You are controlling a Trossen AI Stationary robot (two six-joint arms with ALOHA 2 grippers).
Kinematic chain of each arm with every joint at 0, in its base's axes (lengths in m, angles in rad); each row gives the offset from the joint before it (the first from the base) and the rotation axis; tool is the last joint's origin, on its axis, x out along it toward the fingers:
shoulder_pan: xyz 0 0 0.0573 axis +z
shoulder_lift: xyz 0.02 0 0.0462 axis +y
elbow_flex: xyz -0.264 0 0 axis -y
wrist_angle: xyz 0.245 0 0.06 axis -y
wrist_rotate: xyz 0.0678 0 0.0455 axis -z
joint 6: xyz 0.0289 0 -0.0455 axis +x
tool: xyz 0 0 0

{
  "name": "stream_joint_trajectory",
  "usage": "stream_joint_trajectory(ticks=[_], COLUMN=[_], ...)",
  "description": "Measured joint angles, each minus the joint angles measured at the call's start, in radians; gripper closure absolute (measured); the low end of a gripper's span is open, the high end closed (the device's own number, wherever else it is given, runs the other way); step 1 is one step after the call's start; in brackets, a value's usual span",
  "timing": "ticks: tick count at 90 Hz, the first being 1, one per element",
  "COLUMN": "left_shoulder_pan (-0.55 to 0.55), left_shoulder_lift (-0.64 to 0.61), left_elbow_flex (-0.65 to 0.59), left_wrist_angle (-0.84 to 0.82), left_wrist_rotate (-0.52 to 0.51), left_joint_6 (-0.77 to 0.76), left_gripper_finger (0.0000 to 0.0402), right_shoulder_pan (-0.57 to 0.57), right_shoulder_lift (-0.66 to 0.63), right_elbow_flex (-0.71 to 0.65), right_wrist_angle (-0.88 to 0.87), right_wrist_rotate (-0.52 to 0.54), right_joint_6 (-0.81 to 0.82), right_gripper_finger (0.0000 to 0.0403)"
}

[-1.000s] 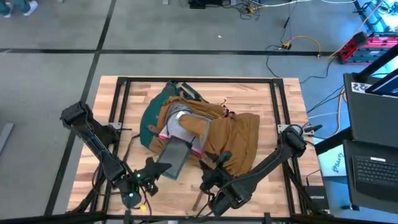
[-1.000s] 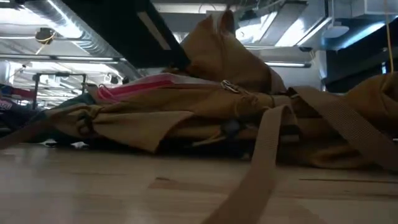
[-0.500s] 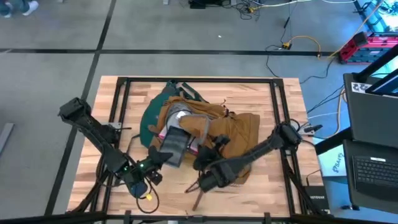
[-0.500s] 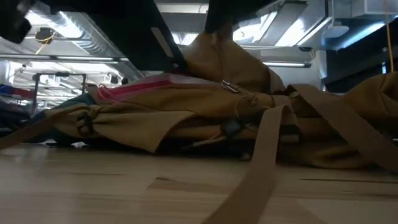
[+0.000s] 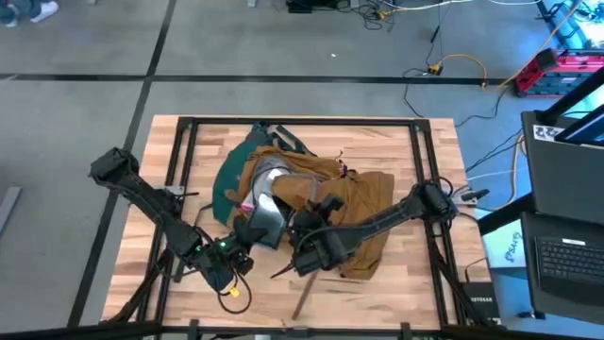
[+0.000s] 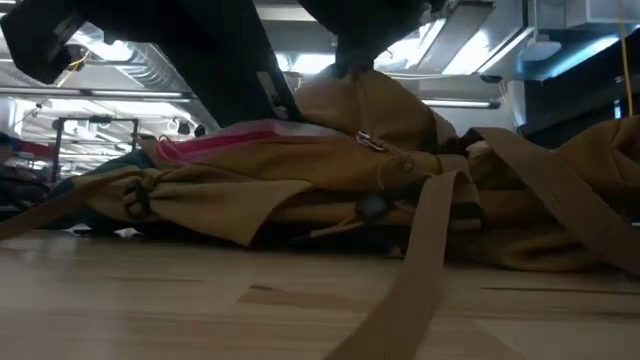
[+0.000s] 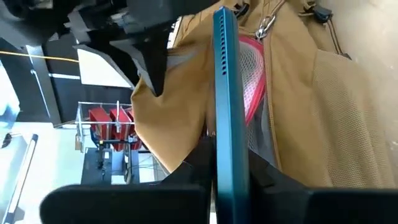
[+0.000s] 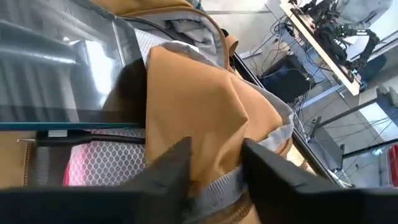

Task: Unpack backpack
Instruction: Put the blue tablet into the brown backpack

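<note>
The tan-brown backpack (image 5: 354, 203) lies flat mid-table, its teal back panel (image 5: 229, 179) toward the left. A flat teal-edged tablet (image 5: 265, 213) stands slanted at the backpack's opening, with my left gripper (image 5: 247, 238) shut on its near end. A clear pink-edged mesh pouch (image 7: 254, 74) lies in the opening behind the tablet. My right gripper (image 5: 316, 215) is shut on the opening's tan flap (image 8: 199, 99) just right of the tablet. My left gripper pinches the tablet's near end (image 7: 227, 163) between its two fingers, one on each flat face. The fingers come from the table's near left side and lie along the tablet. The tablet is tilted, far end toward the backpack's opening. My right gripper pinches the flap's grey-lined edge (image 8: 217, 177) between its two fingers (image 8: 171, 168). It comes from the near right side, slanting down. The fabric rises as a raised fold (image 6: 365, 100) over the rest of the backpack, which stays on the table.
A tan strap (image 6: 425, 255) trails from the backpack toward the near edge. Black frame rails (image 5: 179, 151) run along the table's left, far and right sides. Bare wood (image 5: 142, 264) lies at the near left. A laptop (image 5: 566, 255) sits off the table's right.
My left gripper has gone toward the backpack and tipped the tablet steeper, so it shows shorter from above. My right gripper has moved toward the far left with the flap, and the raised fold now stands lower in the low view.
</note>
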Motion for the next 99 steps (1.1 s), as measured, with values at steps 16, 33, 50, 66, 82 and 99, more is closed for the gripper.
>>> stream_joint_trajectory(ticks=[16,33,50,66,82,99], left_shoulder_pan=[0.000,0.015,0.060,0.117,0.257,0.424], left_shoulder_lift=[0.000,-0.004,-0.041,-0.094,-0.103,-0.103], left_elbow_flex=[0.000,0.000,-0.014,-0.092,-0.166,-0.227], left_wrist_angle=[0.002,0.018,0.165,0.424,0.547,0.669], left_wrist_rotate=[0.004,0.036,0.151,0.360,0.570,0.807], left_joint_6=[-0.002,-0.003,0.068,0.247,0.299,0.307], left_gripper_finger=[0.0386,0.0386,0.0386,0.0386,0.0386,0.0387], right_shoulder_pan=[0.001,0.035,0.093,0.143,0.174,0.192], right_shoulder_lift=[0.000,0.000,0.000,0.000,0.000,0.000], right_elbow_flex=[0.000,0.025,0.077,0.080,0.080,0.080], right_wrist_angle=[0.004,-0.017,-0.025,-0.064,-0.086,-0.098], right_wrist_rotate=[0.000,0.078,0.143,0.192,0.215,0.230], right_joint_6=[-0.042,-0.054,-0.054,0.004,0.043,0.065], right_gripper_finger=[0.0390,0.0400,0.0401,0.0402,0.0402,0.0402])
